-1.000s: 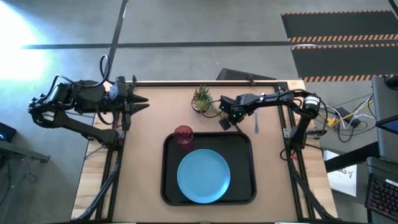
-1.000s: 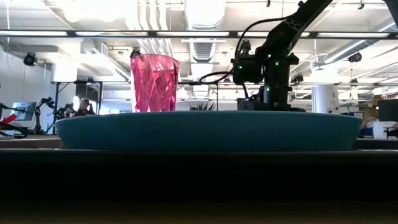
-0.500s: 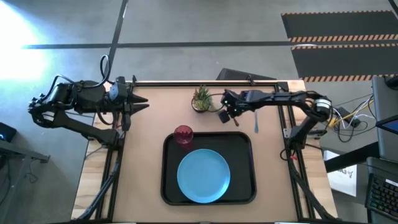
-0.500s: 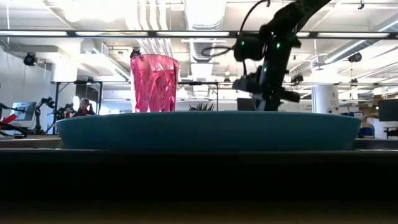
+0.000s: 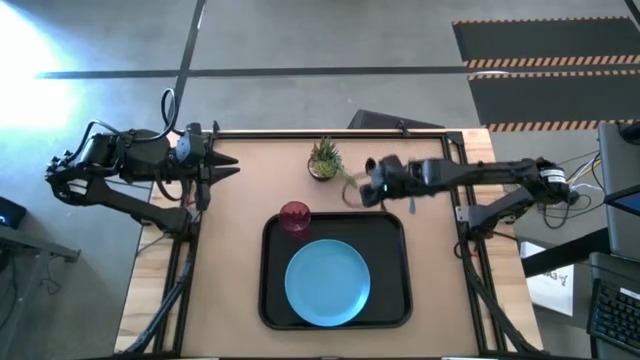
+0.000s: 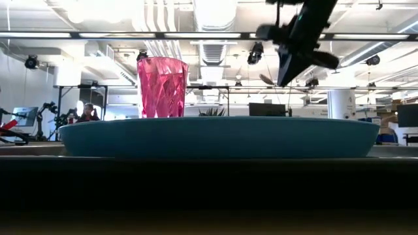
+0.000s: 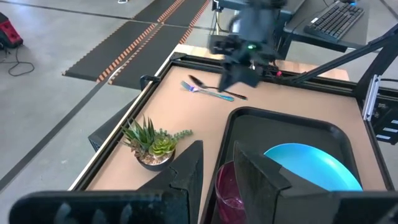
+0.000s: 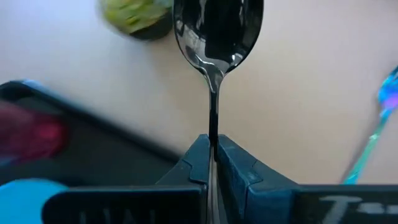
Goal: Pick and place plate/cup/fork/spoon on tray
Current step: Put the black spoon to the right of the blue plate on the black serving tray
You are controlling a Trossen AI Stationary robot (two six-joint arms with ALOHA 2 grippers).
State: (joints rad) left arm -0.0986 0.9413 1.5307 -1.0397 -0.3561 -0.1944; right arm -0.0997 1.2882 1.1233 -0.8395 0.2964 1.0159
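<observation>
The light-blue plate [image 5: 328,283] lies in the black tray [image 5: 270,300]. The red cup [image 5: 295,217] stands upright in the tray's far left corner. My right gripper [image 5: 366,188] hangs above the table just beyond the tray's far edge, shut on the dark spoon [image 8: 217,31]. The blue-handled fork [image 5: 411,200] lies flat on the table by the tray's far right corner. My left gripper [image 7: 221,171] is open and empty at the table's far left. My right gripper pinches the spoon's thin handle [image 8: 213,121] between its two fingers. The spoon sticks out ahead of the fingers, in line with them, its bowl [image 8: 217,37] at the far end. The fingers slant down toward the table's left. The spoon is clear of the table.
A small potted green plant [image 5: 325,160] stands on the table at the far middle, close to the left of my right gripper. Bare table lies to the left and right of the tray.
My right gripper has gone up from the table with the spoon, which is now lifted clear. Its arm has stretched out more toward the table's right. The fork, cup and plate have stayed where they were.
</observation>
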